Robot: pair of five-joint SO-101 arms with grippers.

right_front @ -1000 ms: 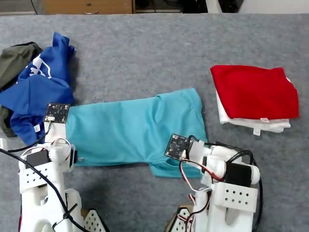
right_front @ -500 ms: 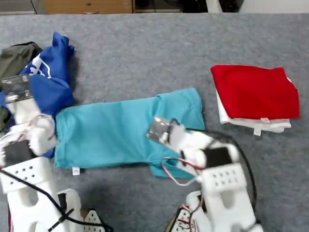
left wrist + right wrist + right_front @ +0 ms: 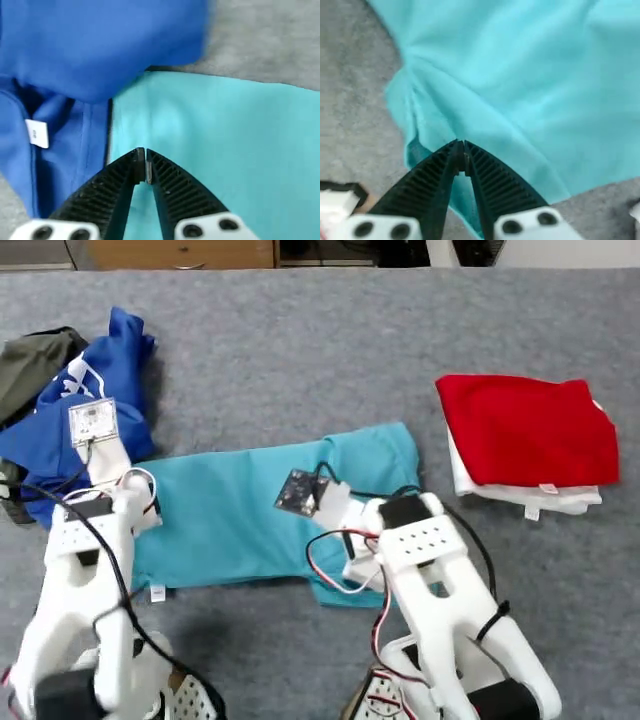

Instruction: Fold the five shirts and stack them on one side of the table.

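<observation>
Smooth turquoise knit shirt (image 3: pixel 250 510) flat mid grey felt bench (image 3: pixel 300 360), left pincer (image 3: pixel 141 167) closed tight at its edge by crumpled blue shirt (image 3: pixel 90 410), right pincer (image 3: pixel 461 155) closed over creased fold, nothing seen held

Grey felt table (image 3: pixel 300 350), wooden drawer unit (image 3: pixel 180 253) behind

Nothing legible: the white tag (image 3: pixel 36 133) on the blue shirt (image 3: pixel 100 45) carries marks too small to read.
</observation>
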